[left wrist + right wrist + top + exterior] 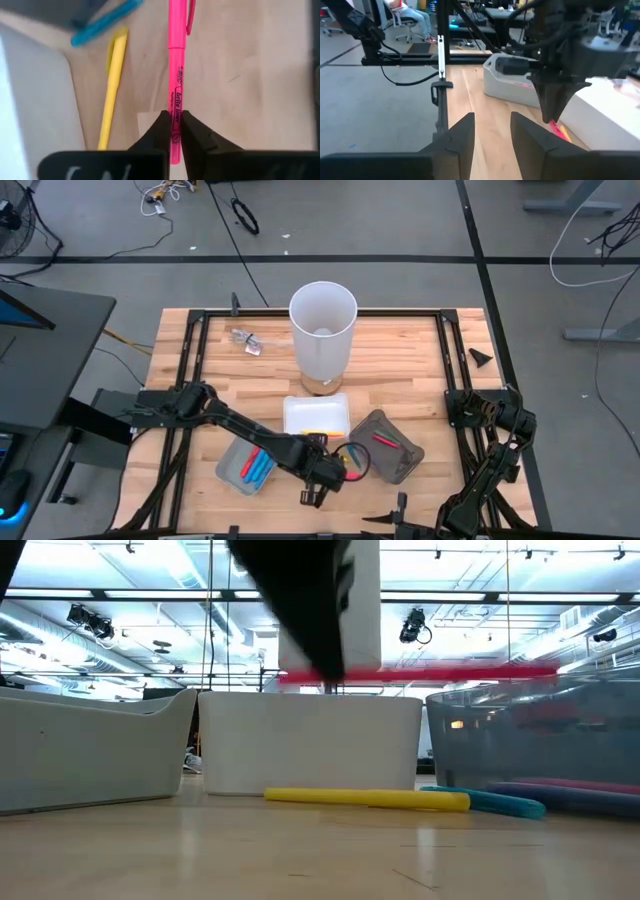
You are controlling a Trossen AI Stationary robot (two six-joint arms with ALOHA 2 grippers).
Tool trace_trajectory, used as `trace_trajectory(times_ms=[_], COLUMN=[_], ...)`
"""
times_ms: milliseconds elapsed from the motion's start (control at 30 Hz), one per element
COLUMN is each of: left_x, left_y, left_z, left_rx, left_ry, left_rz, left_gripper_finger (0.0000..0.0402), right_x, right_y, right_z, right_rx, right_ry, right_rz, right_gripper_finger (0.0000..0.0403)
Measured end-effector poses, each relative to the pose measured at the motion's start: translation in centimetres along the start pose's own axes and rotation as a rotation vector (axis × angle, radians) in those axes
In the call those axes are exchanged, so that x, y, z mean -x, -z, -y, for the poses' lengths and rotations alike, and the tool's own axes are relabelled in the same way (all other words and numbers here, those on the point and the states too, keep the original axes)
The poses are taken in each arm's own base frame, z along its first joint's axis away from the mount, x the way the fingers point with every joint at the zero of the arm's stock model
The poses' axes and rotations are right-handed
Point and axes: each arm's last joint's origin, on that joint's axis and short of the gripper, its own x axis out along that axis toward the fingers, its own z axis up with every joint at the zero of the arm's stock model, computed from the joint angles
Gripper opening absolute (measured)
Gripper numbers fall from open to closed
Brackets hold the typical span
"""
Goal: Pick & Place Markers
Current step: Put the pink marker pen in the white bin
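Robotics lab or open workshop hall. Pale wooden-slat table (400, 360) in a black metal frame (300, 314) stands on grey concrete floor (420, 220) with loose cables (245, 216). Beyond: exposed ceiling, track spotlights (416, 625), a seated person (412, 17).

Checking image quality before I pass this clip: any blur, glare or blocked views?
Low view: left arm is a dark blur up close, ceiling lights glare, yellow marker sharp. Left wrist view: pink marker crisp, blue marker soft. Right wrist view: left gripper blurred.
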Motion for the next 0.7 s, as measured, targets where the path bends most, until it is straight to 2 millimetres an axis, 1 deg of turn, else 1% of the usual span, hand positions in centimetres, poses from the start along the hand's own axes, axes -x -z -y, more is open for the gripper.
trace_trajectory(times_ms=[167,267,367,500,600,700], left_x=[2.7,3.8,4.5,5.4,6.5,8.1], left_y=[-1.1,-1.2,-1.1,-0.7,-0.4,-0.3], left_z=[1.6,2.5,3.2,3.8,4.0,3.9], left_rx=[-0.024,-0.025,-0.034,-0.046,-0.036,-0.022], left_ry=[-0.011,-0.044,-0.104,-0.202,-0.259,-0.29], left_rz=[0.068,0.1,0.133,0.18,0.221,0.266], left_gripper_finger=[0.002,0.0021,0.0021,0.002,0.002,0.002], right_x=[0.0,0.1,0.2,0.2,0.2,0.0], right_y=[-0.4,-0.4,-0.5,-0.5,-0.5,-0.7], right_z=[-0.2,-0.2,-0.2,-0.2,-0.2,-0.1], right_rx=[0.041,0.04,0.041,0.036,0.028,0.033], right_ry=[-0.008,0.013,0.032,0.036,0.035,0.039], right_rz=[0.019,0.031,0.04,0.042,0.044,0.048], right_gripper_finger=[0.0126,0.0126,0.0126,0.0126,0.0126,0.0126])
